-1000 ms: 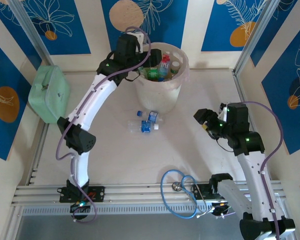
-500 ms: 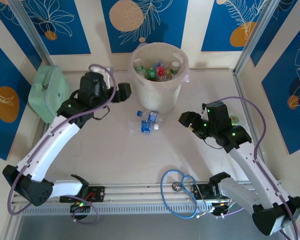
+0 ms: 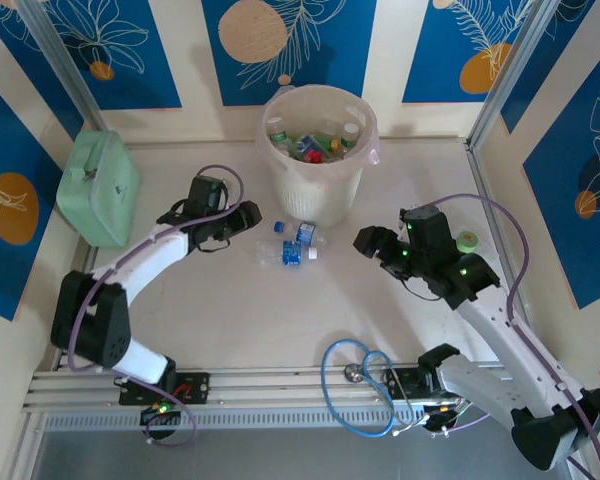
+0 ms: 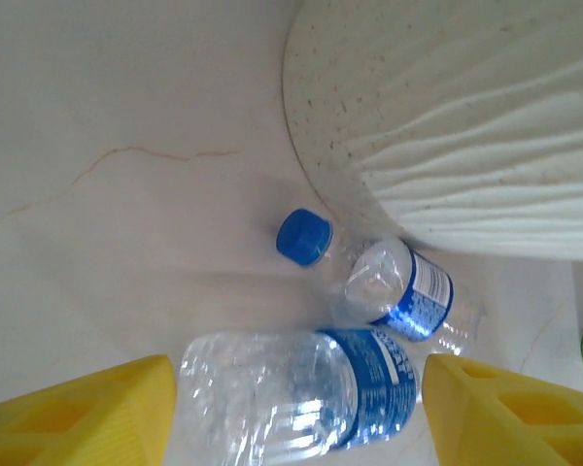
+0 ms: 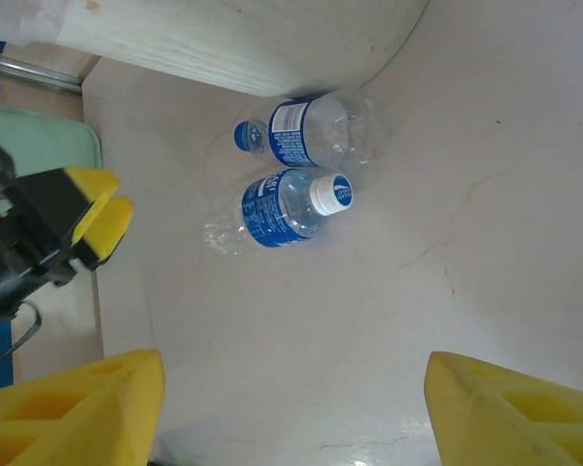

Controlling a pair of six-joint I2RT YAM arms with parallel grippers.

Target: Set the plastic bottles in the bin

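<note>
Just ahead of the left claw (image 3: 248,214), partly open and empty, lies a clear bottle (image 3: 279,252).

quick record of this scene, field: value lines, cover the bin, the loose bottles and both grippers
bin: round ribbed bucket at the far side of the table
bottles in the bin: several, mixed colours
bottles on table: two, lying just in front of the bin
white-capped bottle: clear, blue label, nearer the arms
blue-capped bottle: clear, blue label, close to the bin's base
left gripper: open, left of the two bottles, not touching
right gripper: open, right of them, holding nothing
other: mint-green case at far left
</note>
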